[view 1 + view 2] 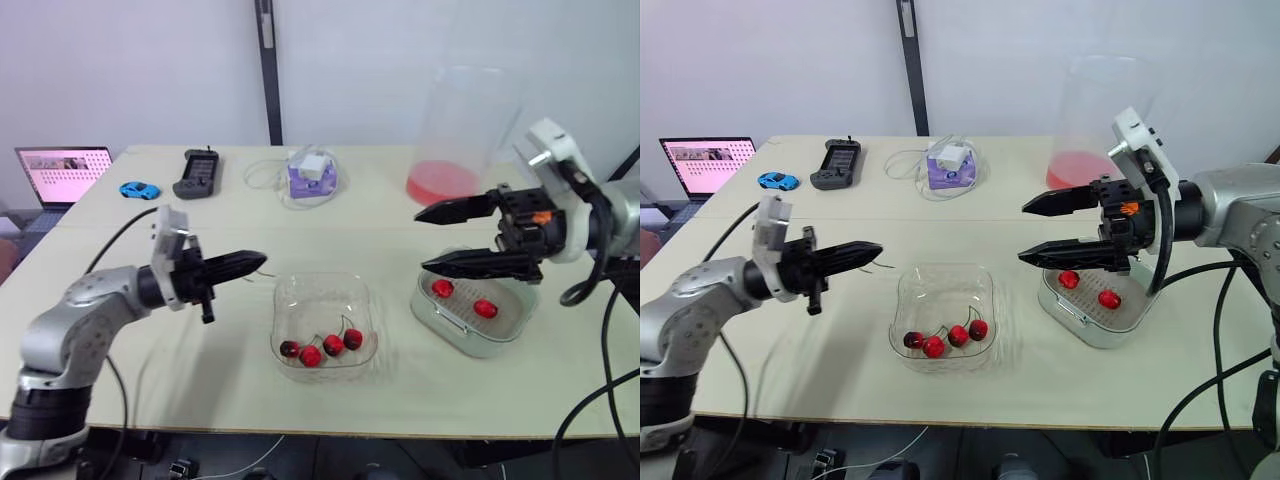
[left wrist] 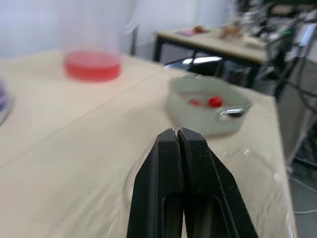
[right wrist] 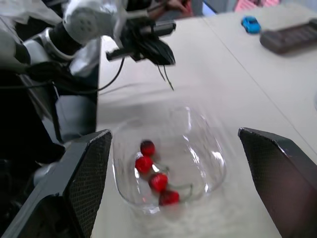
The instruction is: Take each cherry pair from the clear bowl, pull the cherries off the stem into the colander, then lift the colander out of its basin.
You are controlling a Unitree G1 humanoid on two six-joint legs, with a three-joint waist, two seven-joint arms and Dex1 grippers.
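Note:
The clear bowl point(image 1: 322, 318) sits at the table's middle front with two cherry pairs point(image 1: 320, 348) in it, red and dark, stems on. To its right, the white colander point(image 1: 475, 312) rests in its basin and holds two loose red cherries point(image 1: 443, 288). My left gripper point(image 1: 260, 261) hovers left of the bowl above the table, shut on a thin bare stem point(image 3: 167, 77) that dangles from its tip. My right gripper point(image 1: 422, 241) is open and empty, hanging above the gap between the bowl and the colander.
Beyond the table's left edge is a laptop, and along the back of the table are a blue toy car point(image 1: 139, 189), a black handheld device point(image 1: 197, 173), a purple box with a white cable point(image 1: 312, 176) and a tall clear container with a red base point(image 1: 445, 180). The front edge is near the bowl.

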